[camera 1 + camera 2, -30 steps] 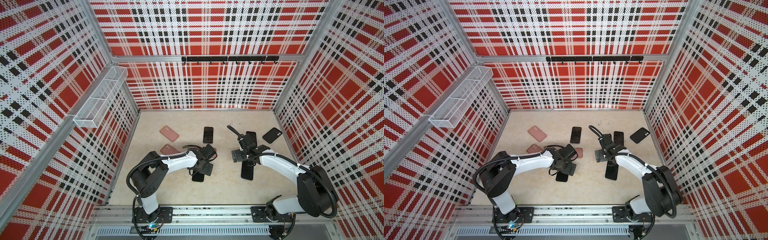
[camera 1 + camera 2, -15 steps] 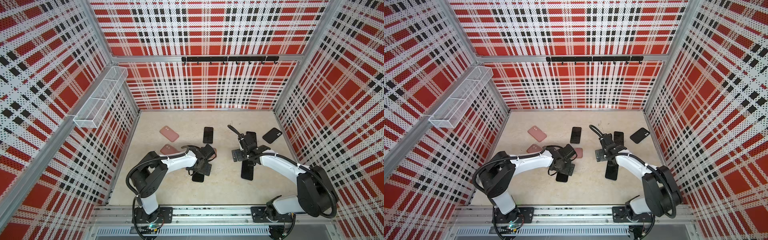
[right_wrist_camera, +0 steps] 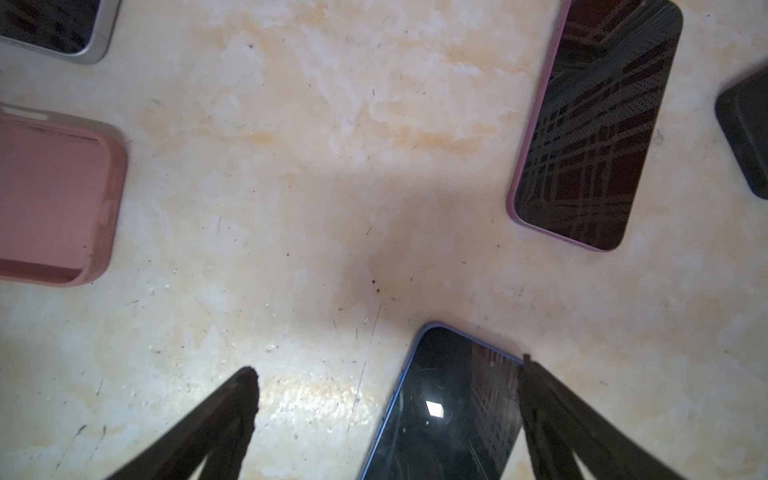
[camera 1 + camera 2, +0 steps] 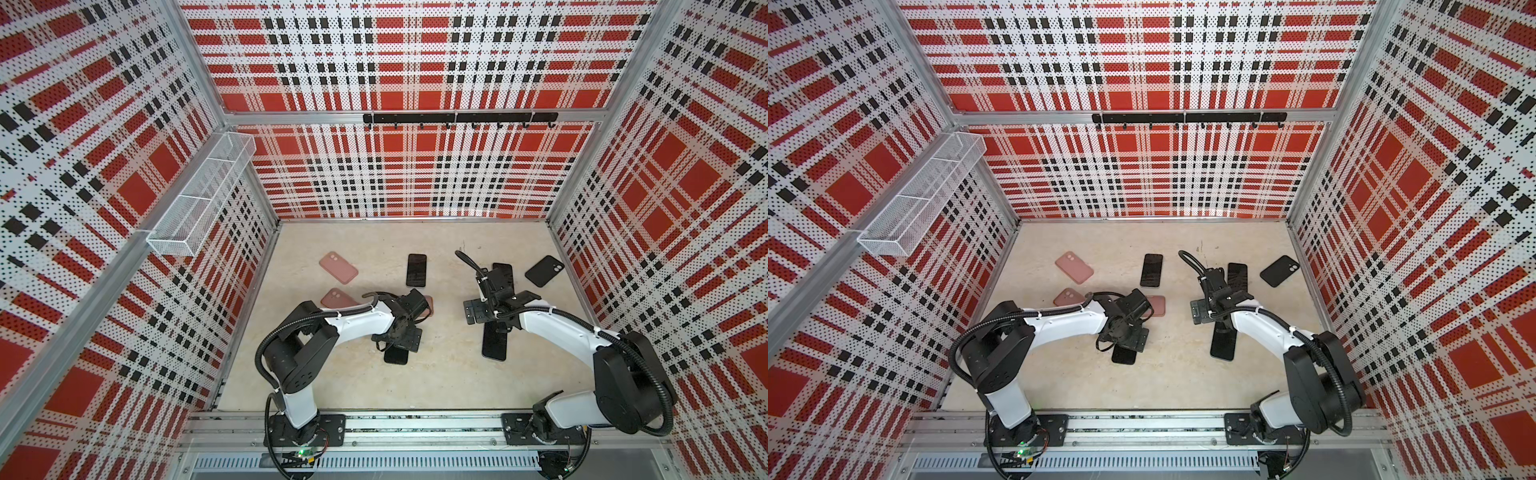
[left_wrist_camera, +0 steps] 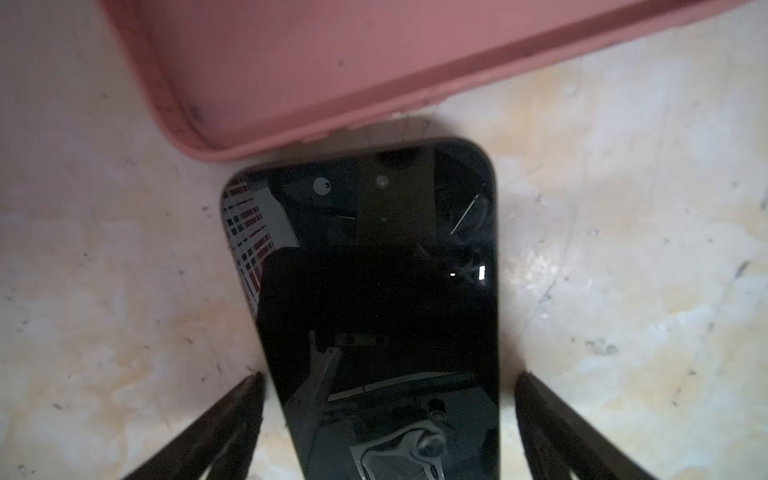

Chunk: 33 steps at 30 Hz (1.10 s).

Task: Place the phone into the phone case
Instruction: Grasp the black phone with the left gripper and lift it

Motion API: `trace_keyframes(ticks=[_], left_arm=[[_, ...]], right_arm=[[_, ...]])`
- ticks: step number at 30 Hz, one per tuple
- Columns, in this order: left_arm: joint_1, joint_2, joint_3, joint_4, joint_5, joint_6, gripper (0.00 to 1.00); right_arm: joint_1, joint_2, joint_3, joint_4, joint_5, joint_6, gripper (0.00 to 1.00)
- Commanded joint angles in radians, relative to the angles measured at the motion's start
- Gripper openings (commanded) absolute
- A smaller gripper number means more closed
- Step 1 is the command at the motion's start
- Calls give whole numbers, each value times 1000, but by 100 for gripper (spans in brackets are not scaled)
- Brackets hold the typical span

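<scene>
A black phone (image 5: 374,291) lies screen up on the table, its far end almost touching an empty pink phone case (image 5: 311,62) that lies hollow side up. My left gripper (image 5: 389,377) is open and low over the phone, one finger on each long side and neither pressing on it. In both top views that phone (image 4: 395,356) (image 4: 1124,355) pokes out from under the left gripper (image 4: 401,336), with the pink case (image 4: 429,305) just behind. My right gripper (image 3: 387,368) is open above a blue-edged phone (image 3: 449,407) (image 4: 494,345).
Two more pink cases (image 4: 338,267) (image 4: 337,298) lie face down at the left. A black phone (image 4: 416,270) lies mid-back, a purple-edged phone (image 3: 594,124) beside the right arm, and a black case (image 4: 544,271) near the right wall. A wire basket (image 4: 199,199) hangs on the left wall.
</scene>
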Motion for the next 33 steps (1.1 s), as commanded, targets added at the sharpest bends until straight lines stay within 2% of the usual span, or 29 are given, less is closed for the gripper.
trace_keyframes(ticks=[1, 8, 17, 22, 26, 30, 33], left_arm=[[7, 36, -23, 10, 23, -7, 93], [7, 38, -12, 10, 48, -7, 78], [15, -84, 39, -61, 66, -14, 77], [82, -181, -7, -54, 104, -16, 77], [153, -264, -60, -12, 153, -27, 77], [238, -357, -114, 80, 213, -70, 77], [297, -435, -178, 210, 259, -162, 73]], right_arm=[[-10, -22, -11, 13, 0, -14, 100], [-9, -75, -35, 45, -1, -24, 100], [-10, -248, -98, 128, -162, -38, 100], [-8, -321, -129, 205, -392, -43, 100], [19, -348, -194, 375, -566, 24, 99], [128, -315, -230, 519, -561, 84, 98], [220, -282, -279, 699, -523, 146, 97]])
